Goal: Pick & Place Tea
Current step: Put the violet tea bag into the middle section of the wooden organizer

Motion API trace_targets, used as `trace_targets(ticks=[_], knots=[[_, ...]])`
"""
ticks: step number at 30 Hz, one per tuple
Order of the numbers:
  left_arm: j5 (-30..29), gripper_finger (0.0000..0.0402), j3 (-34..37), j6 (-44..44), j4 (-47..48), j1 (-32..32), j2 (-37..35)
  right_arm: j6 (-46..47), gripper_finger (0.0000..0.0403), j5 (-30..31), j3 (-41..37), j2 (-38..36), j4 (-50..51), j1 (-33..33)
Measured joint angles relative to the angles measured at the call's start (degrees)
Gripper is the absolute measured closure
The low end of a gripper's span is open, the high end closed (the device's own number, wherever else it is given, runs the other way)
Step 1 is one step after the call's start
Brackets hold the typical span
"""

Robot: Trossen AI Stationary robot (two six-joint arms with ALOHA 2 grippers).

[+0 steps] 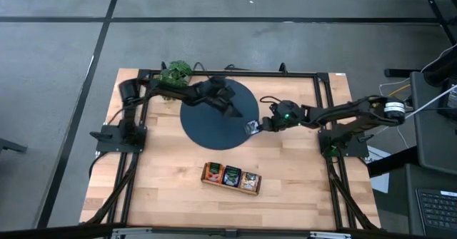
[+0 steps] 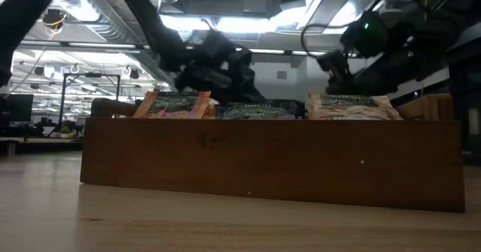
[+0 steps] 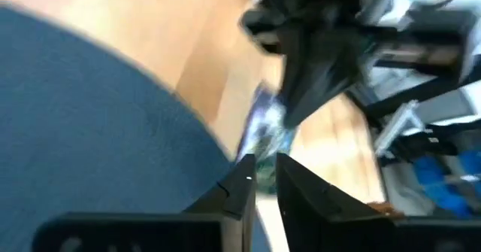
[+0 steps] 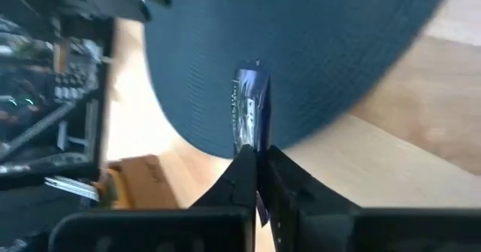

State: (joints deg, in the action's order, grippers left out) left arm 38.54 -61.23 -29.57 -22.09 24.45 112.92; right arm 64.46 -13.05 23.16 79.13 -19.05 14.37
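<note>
While the left claw [image 1: 235, 109] is moving over the round mat [image 1: 207, 128] with its fingers only a crack apart and nothing seen between them, the dark sachet [image 4: 249, 110] is pinched edge-on in the right claw [image 4: 259, 162], fingers nearly shut on its lower edge. The sachet is held at the mat's rim, on the side toward the right arm, and is seen in the high view as a small pale square [image 1: 251, 127] at the claw tip. Its long axis is seen running straight out from the claw along the finger line, over the mat rim. The compartment tray [image 1: 230, 176] lies on the counter [image 1: 171, 189] well apart from the mat, on the near side, with orange, dark and pale sachets already stood in it. Judged: the right arm is the giver; the left claw is empty and close by over the mat, so a handover to it is called for.
</note>
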Motion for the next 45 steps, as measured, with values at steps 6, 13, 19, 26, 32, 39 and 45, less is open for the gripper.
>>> trace_targets(ticks=[6,13,19,26,32,39,45], knots=[[-8.89,0.0338,9.86,-3.16,-6.15,-1.44,-11.24,6.05,0.0387,8.12,0.00,-6.94,-0.04,-3.95],[-10.37,0.0323,19.44,-24.92,-27.25,-1.65,-17.12,5.18,0.0387,19.94,3.40,-12.87,0.06,-10.36],[-10.82,0.0285,20.50,-35.25,-33.66,-1.51,-17.53,-3.35,0.0387,25.50,9.69,-13.01,1.59,-11.91],[-13.63,0.0233,20.43,-36.61,-35.85,-2.16,-17.59,-6.81,0.0387,25.67,14.20,-12.71,5.11,-11.48],[-13.71,0.0226,20.41,-32.19,-40.86,-4.42,-17.57,-6.01,0.0387,26.29,14.43,-12.65,5.21,-11.50],[-18.11,0.0248,20.41,-29.69,-40.70,-7.63,-17.57,-5.77,0.0387,26.97,14.47,-12.65,2.17,-11.11],[-20.52,0.0278,20.41,-29.52,-40.89,-7.82,-17.57,-4.74,0.0387,26.38,14.47,-12.65,2.12,-11.11]])
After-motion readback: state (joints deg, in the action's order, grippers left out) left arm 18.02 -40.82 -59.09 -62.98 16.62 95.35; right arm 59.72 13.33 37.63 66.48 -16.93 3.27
